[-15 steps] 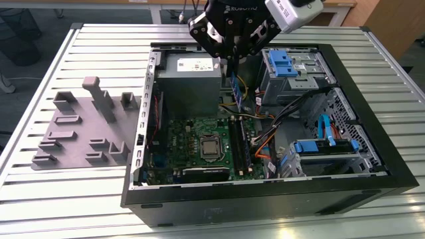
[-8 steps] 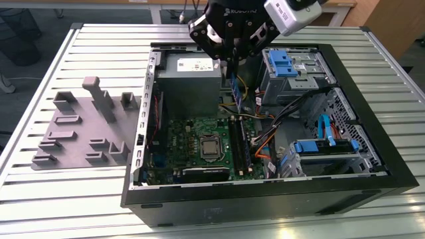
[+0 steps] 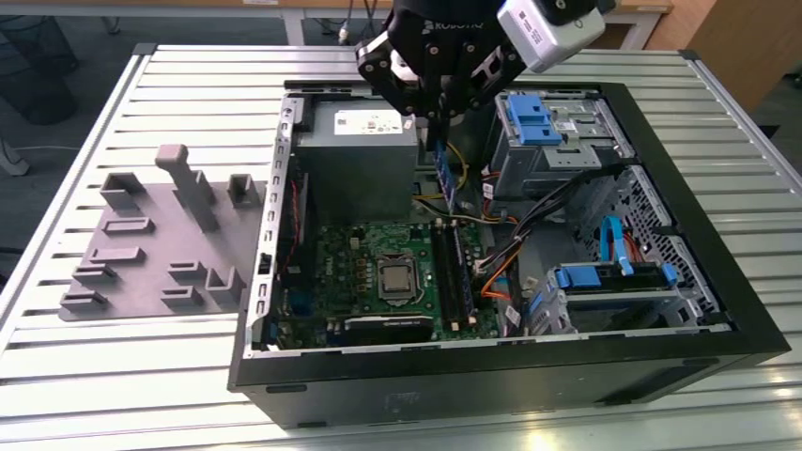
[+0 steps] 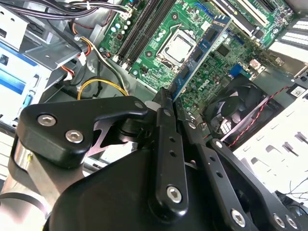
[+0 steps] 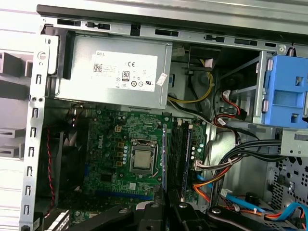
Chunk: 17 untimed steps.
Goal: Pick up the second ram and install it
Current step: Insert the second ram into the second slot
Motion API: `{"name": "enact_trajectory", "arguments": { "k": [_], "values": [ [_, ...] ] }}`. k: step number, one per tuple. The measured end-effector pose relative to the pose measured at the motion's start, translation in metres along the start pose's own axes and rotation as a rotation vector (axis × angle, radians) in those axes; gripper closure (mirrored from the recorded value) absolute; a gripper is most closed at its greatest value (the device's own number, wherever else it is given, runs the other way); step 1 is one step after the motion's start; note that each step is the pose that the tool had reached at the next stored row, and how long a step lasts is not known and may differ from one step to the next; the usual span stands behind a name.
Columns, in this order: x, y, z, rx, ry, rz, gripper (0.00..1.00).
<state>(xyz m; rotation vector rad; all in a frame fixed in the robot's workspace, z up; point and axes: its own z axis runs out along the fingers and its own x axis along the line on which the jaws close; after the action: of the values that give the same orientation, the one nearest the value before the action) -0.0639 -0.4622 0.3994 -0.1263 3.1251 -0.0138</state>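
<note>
My gripper (image 3: 433,105) hangs over the open computer case, above the back of the motherboard (image 3: 363,272). Its fingers are shut on the second ram (image 4: 202,53), a long dark-blue stick with black chips that points down toward the board. In the exterior view the second ram (image 3: 441,171) shows as a blue strip below the fingers. In the first wrist view the second ram (image 5: 164,159) is edge-on, rising from the gripper (image 5: 166,208) beside the black memory slots (image 5: 177,154). Another blue stick (image 5: 187,154) seems to sit in one of those slots.
A grey power supply (image 3: 357,150) fills the case's back corner. Blue drive-bay clips (image 3: 532,117) and cable bundles (image 3: 539,207) crowd the exterior view's right. The processor (image 5: 143,160) sits mid-board, with a fan (image 4: 240,103) nearby. A grey slotted fixture (image 3: 163,244) lies outside the case.
</note>
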Motion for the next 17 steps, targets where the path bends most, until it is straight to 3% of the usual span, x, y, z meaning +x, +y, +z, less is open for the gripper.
{"name": "enact_trajectory", "arguments": {
  "k": [11, 17],
  "values": [
    [0.0, 0.0, 0.0015, 0.0001, 0.0, 0.008, 0.86],
    [0.0001, 0.0, 0.0035, 0.0005, 0.0003, 0.036, 0.86]
  ]
}}
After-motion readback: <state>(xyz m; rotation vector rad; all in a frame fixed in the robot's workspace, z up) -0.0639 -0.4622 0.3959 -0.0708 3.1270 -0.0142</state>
